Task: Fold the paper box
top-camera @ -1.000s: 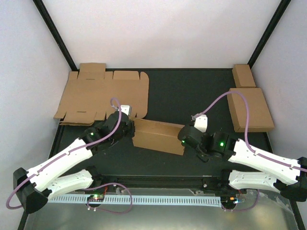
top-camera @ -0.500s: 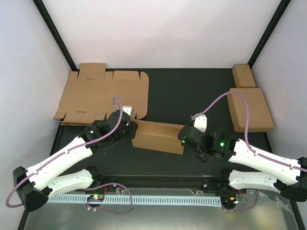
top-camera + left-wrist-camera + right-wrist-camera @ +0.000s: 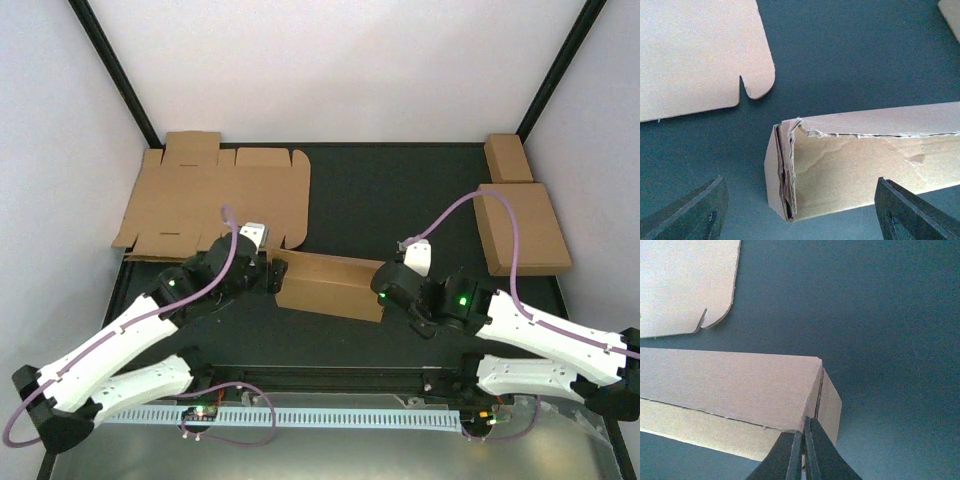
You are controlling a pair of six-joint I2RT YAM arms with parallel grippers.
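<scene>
The half-folded paper box (image 3: 328, 285) lies mid-table (image 3: 400, 200), the left gripper (image 3: 270, 273) at its 9 o'clock end with fingers spread wide, the right gripper (image 3: 383, 297) at its 3 o'clock end with fingers together against the corner, and a flat cardboard sheet (image 3: 215, 195) at the box's 10 o'clock.

Pale walls (image 3: 350, 70) (black corner posts (image 3: 110, 70)) enclose a dark table (image 3: 370, 190).
</scene>
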